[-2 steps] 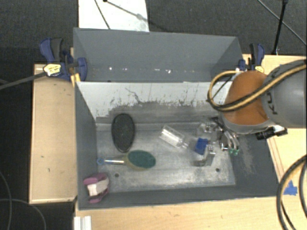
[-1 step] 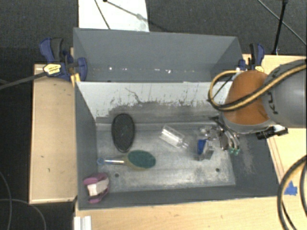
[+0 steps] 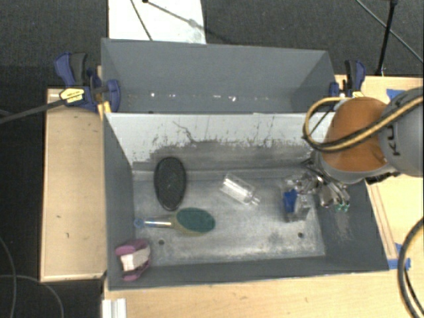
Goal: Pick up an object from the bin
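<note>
My gripper (image 3: 299, 201) reaches down at the right side of the bin floor, under the orange cover. A small blue object (image 3: 290, 202) sits right at its fingers, close to the bin's right wall; whether the fingers are round it I cannot tell. A clear plastic piece (image 3: 239, 190) lies a short way to the left of the gripper, near the middle of the floor.
A black oval brush (image 3: 170, 182) lies at the back left. A dark green round brush head with a blue handle (image 3: 186, 221) lies in front of it. A pink and white object (image 3: 133, 258) rests in the front left corner.
</note>
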{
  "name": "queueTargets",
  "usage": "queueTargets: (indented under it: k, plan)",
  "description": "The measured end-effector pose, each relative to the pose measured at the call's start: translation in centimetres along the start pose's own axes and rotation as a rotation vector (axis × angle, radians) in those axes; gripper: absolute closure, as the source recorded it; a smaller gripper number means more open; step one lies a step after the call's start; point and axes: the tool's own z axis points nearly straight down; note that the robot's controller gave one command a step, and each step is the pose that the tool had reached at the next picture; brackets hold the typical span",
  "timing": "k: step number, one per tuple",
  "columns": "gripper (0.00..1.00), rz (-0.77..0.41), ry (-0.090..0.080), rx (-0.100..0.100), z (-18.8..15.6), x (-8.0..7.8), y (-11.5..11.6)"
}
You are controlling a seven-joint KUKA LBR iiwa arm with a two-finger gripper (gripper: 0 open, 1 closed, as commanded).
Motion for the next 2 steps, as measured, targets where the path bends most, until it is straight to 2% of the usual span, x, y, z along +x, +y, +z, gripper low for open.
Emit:
queueTargets:
  k: [1,2]
  plan:
    - [1.00,0.016,-0.001,0.000,-13.7,3.1,-0.6]
    - [1.00,-0.134,0.009,-0.003,-9.7,4.1,0.2]
